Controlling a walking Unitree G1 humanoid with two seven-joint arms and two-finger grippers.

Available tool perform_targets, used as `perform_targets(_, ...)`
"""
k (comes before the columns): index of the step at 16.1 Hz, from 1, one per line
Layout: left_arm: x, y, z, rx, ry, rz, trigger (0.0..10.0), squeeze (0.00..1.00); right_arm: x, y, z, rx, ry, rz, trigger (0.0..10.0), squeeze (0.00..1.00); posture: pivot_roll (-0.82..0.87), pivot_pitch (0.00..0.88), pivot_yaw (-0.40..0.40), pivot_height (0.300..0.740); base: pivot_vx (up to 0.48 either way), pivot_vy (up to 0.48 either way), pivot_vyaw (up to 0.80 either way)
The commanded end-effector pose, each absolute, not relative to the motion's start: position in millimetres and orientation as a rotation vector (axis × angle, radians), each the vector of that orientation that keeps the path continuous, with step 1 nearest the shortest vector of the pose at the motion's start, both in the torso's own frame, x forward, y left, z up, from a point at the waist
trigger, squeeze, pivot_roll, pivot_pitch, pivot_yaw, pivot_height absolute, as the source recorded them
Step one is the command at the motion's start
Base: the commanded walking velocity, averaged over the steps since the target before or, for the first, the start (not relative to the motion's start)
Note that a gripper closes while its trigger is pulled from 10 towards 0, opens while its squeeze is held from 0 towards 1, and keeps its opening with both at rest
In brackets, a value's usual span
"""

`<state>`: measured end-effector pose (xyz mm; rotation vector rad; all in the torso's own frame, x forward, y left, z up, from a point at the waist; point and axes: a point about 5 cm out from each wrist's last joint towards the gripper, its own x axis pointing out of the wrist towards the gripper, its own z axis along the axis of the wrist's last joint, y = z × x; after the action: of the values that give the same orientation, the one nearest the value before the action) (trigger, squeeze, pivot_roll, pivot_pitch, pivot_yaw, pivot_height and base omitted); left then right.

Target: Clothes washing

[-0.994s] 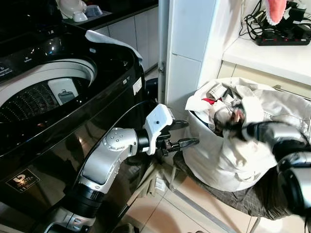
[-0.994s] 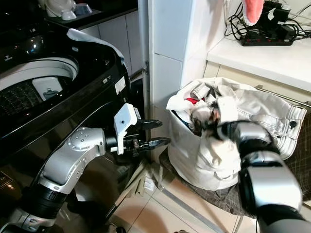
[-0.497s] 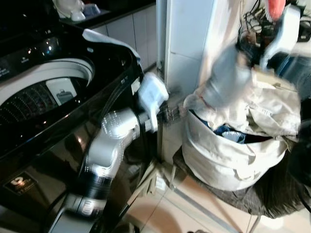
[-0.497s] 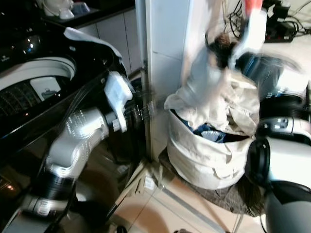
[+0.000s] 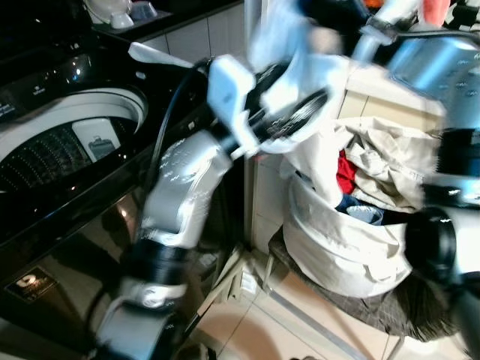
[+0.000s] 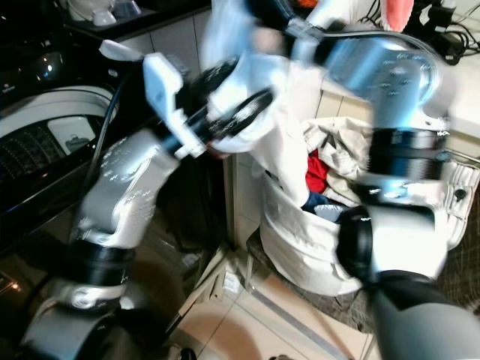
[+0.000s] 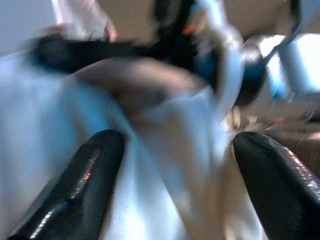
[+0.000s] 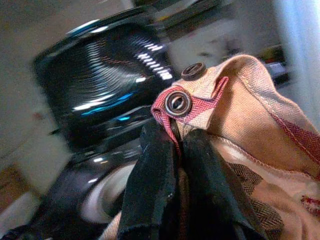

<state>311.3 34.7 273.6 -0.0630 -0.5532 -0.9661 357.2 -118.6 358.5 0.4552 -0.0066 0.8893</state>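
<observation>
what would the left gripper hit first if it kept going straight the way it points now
Most likely the pale garment held up by the right gripper. In the left wrist view the cloth lies right between and ahead of the left gripper's open jaws. Blur hides whether they already touch.

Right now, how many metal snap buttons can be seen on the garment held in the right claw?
2: both on the garment corner above the right claw, one on red trim, one higher. Others may be hidden.

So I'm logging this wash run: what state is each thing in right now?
Washer: lid open, drum exposed.
Basket: upright, still holding clothes.
Garment: lifted above basket, pinched.
Right claw: shut on garment.
Left claw: open, fingers either side of the cloth.
</observation>
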Motion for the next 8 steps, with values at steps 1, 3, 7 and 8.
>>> perform_targets(1,315.5,34.2,272.2,-0.004,-0.548,-0.906,10.0,1.0,348.0,-116.2,372.6,0.489,-0.04,0.936,0.0,0.0,-0.05,0.0,0.036,0.74,0.0,0.0,0.0)
perform_targets(3,325.1,36.1,270.8,0.044,-0.548,-0.778,10.0,1.0,344.1,-107.3,369.0,0.507,-0.014,0.975,0.0,0.0,-0.05,0.0,0.035,0.74,0.0,0.0,0.0)
perform_targets(7,338.7,46.0,270.4,0.16,-0.553,-0.622,10.0,1.0,333.5,-98.5,366.4,0.528,0.007,0.994,0.0,0.0,-0.06,0.0,0.041,0.74,0.0,0.0,0.0)
perform_targets(8,340.6,47.5,269.0,0.18,-0.553,-0.599,10.0,1.0,332.8,-99.3,366.3,0.529,0.009,0.986,0.0,0.0,-0.06,0.0,0.043,0.74,0.0,0.0,0.0)
